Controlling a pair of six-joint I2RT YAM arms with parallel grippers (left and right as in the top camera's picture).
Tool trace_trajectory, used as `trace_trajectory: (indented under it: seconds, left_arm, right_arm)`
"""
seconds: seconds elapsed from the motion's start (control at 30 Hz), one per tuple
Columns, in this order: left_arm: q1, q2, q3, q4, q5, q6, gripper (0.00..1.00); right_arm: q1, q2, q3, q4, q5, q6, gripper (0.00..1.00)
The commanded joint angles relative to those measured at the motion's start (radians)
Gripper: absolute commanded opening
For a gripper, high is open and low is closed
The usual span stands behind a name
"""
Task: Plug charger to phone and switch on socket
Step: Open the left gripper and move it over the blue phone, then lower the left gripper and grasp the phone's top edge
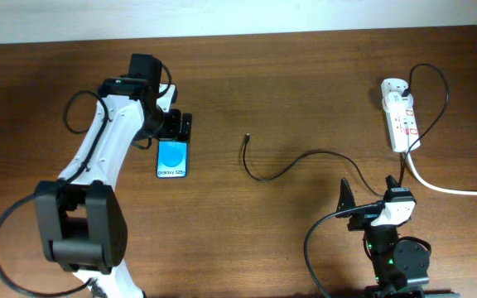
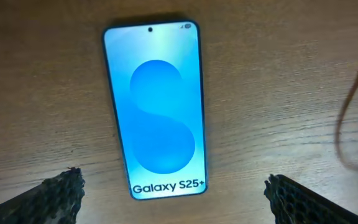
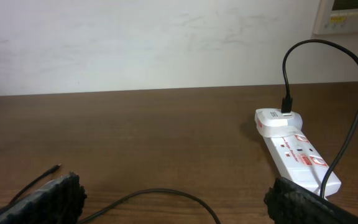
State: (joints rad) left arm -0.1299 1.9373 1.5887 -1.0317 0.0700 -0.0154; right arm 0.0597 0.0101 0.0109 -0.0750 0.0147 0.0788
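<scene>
- Phone (image 1: 172, 158) lies flat, screen up & lit blue, in the left half of the counter (image 1: 305, 74), roughly midway btw far and near edges. Nothing plugged in yet.
- Left gripper (image 1: 176, 127) hangs right over it. Its fingers (image 2: 61, 190) are spread wide, one each side of the phone, not touching. Prob. placed to steady the phone so it won't skid when the plug goes in.
- Charger (image 1: 292, 165) is a loose black cable curving across mid-counter. Its plug tip (image 1: 245, 139) lies free near the centre, apart from the phone.
- The cable's other end goes into a white adapter (image 3: 278, 118) on the socket (image 1: 400, 116), which sits by the far right corner.
- Right gripper (image 1: 369, 192) sits by the near edge on the right side, fingers wide & empty. The cable runs just in front of them, so it's well placed to pick the cable up.
- Socket switches are too small to read, so can't say on or off.
</scene>
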Motion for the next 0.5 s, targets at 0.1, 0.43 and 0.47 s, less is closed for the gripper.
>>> trace_trajectory:
  seconds: [0.1,0.43,0.47]
  left_arm:
    - [0.000,0.098,0.017,0.023,-0.015,0.016,0.99]
    - [0.000,0.127,0.017,0.051,-0.042,0.016,0.99]
    - [0.000,0.127,0.016,0.051,-0.042,0.016,0.99]
  right_arm:
    - [0.006,-0.006,-0.005,-0.007,0.004,0.004,0.98]
    - [0.006,-0.006,-0.005,-0.007,0.004,0.003,0.98]
    - [0.006,-0.006,-0.005,-0.007,0.004,0.004,0.99]
